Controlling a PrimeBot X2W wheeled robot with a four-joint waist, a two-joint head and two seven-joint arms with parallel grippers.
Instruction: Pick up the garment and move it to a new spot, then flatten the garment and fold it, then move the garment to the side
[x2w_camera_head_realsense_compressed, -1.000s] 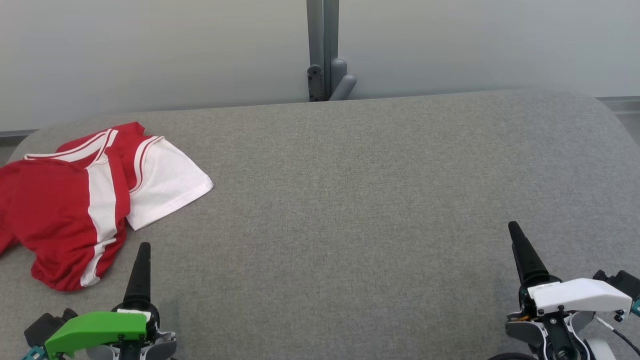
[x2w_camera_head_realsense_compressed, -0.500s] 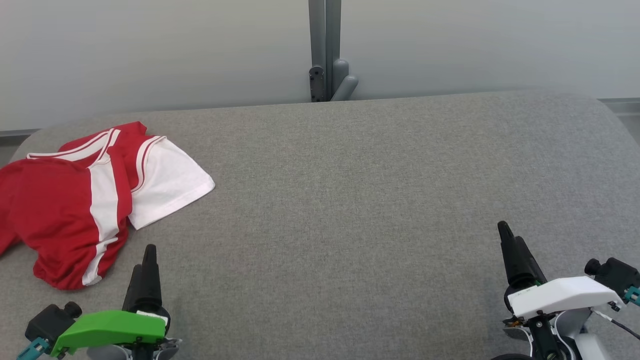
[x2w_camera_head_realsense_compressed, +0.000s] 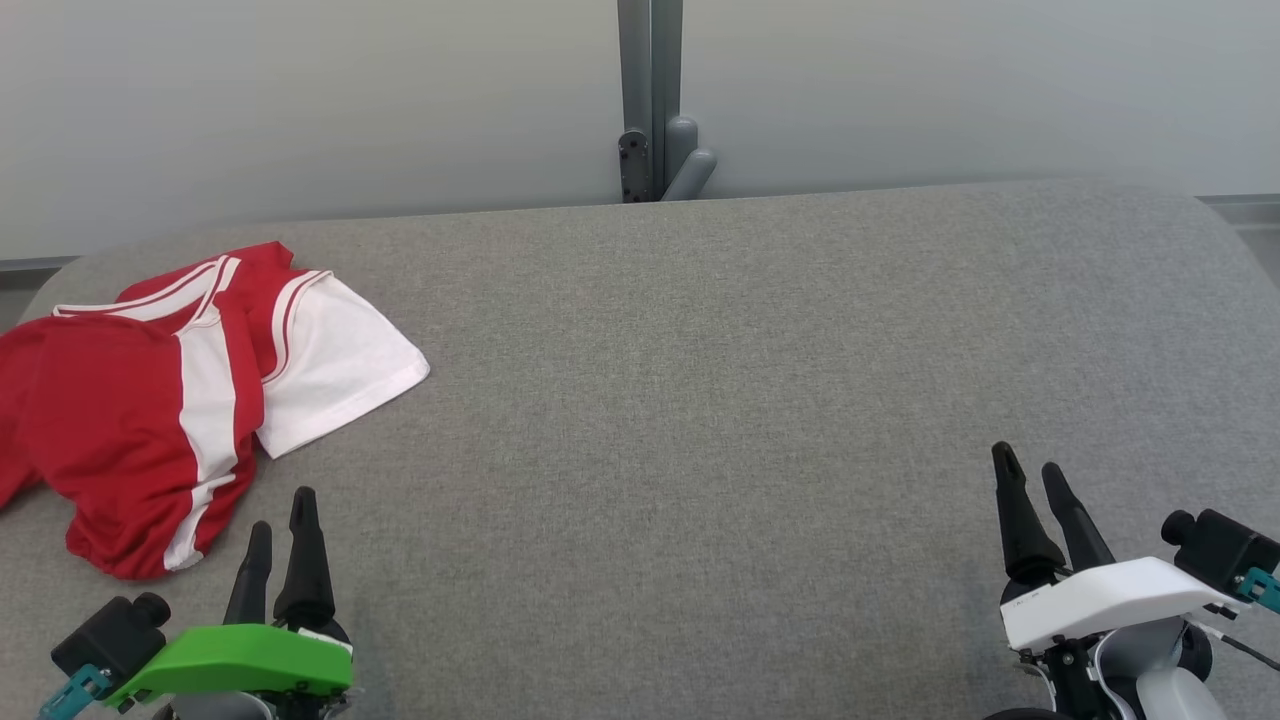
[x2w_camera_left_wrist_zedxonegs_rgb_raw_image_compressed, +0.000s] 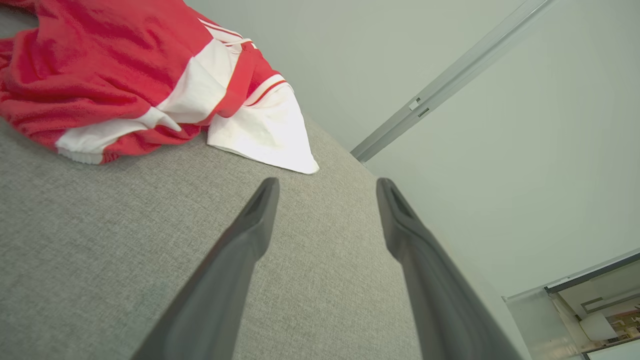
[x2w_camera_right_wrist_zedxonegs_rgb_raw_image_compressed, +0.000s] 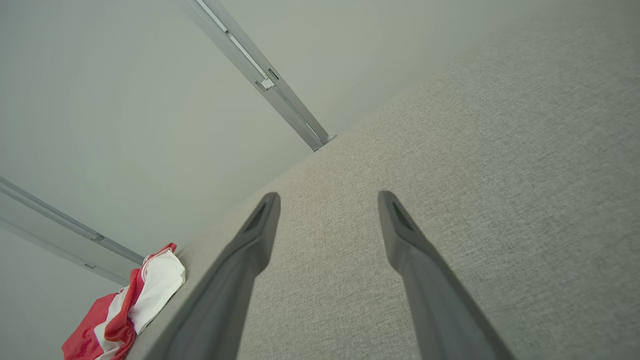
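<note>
The garment (x2w_camera_head_realsense_compressed: 150, 400) is a red shirt with white stripes and a white sleeve, lying crumpled at the far left of the grey surface (x2w_camera_head_realsense_compressed: 700, 400). It also appears at the upper left of the left wrist view as the garment (x2w_camera_left_wrist_zedxonegs_rgb_raw_image_compressed: 125, 85), and small at the lower left of the right wrist view as the garment (x2w_camera_right_wrist_zedxonegs_rgb_raw_image_compressed: 125, 310). My left gripper (x2w_camera_head_realsense_compressed: 280, 510), with a green cover, stands open just right of and below the garment's hem, holding nothing. My right gripper (x2w_camera_head_realsense_compressed: 1025, 468), with a white cover, stands open at the lower right, far from the garment.
A grey post with a bracket (x2w_camera_head_realsense_compressed: 655, 150) stands behind the back edge of the surface against a pale wall. The surface's corners are rounded at the far left and far right. Bare grey fabric stretches between the two grippers.
Both wrists have rolled, so that each gripper's two fingers now show side by side instead of one behind the other. The right gripper shifted slightly left. The garment has not moved.
</note>
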